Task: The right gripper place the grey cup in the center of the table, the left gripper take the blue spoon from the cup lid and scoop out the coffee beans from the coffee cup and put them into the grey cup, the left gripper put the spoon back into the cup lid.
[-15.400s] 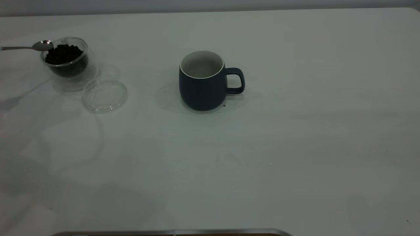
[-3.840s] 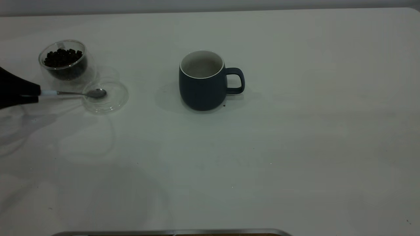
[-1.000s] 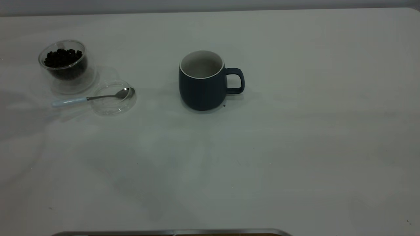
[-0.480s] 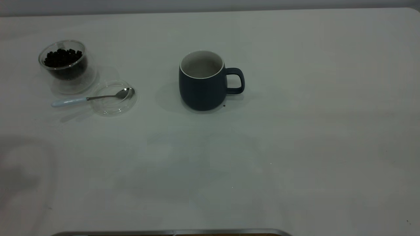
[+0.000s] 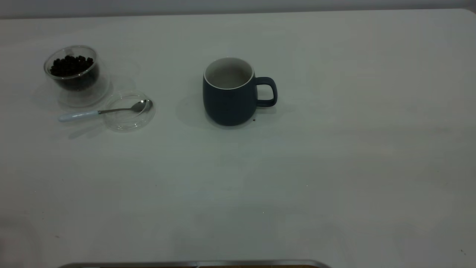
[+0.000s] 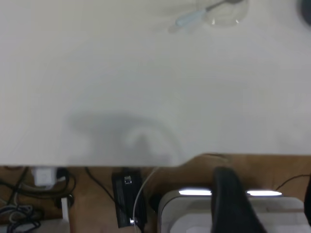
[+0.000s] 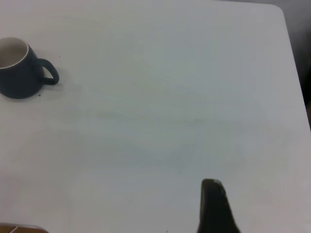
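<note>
The grey cup (image 5: 230, 93) stands upright near the table's (image 5: 334, 167) middle, handle to the right, and shows in the right wrist view (image 7: 19, 68). The coffee cup (image 5: 74, 70) with coffee beans (image 5: 71, 63) stands at the far left. Beside it lies the cup lid (image 5: 128, 111). The blue spoon (image 5: 100, 111) rests with its bowl in the lid and its handle raised off the table; it also shows in the left wrist view (image 6: 192, 18). My left gripper (image 6: 266, 183) is open and empty beyond the table's edge. My right gripper's one visible finger (image 7: 213, 206) hovers over bare table, empty.
A tiny dark speck (image 5: 254, 120) lies by the grey cup's base. Below the table edge the left wrist view shows cables (image 6: 19, 208), a black box (image 6: 127, 194) and a grey device (image 6: 194, 213). A metal rim (image 5: 193, 264) runs along the front.
3.8 s ago my left gripper held the spoon over the coffee cup. Now the spoon lies in the lid and the gripper is out of the exterior view. The lid sits slightly farther right.
</note>
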{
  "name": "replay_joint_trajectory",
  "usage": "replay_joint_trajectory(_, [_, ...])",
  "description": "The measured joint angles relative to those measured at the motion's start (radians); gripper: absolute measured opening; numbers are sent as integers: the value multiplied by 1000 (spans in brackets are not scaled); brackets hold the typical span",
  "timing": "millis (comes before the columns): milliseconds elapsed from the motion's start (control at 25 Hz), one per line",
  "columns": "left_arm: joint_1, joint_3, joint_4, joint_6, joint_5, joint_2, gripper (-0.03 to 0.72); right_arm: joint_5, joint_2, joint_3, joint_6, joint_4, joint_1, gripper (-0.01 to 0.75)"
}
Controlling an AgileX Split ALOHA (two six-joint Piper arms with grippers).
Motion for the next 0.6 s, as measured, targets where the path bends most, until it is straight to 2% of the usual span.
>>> replay_joint_trajectory(200, [-13, 201, 7, 8, -4, -156, 431, 0, 0, 0, 0, 0, 0, 503])
replay_joint_trajectory(400, [-100, 381, 63, 17, -16, -290, 431, 0, 0, 0, 0, 0, 0, 503])
replay_joint_trajectory(600, [-149, 419, 89, 16, -48, -419, 431, 0, 0, 0, 0, 0, 0, 503])
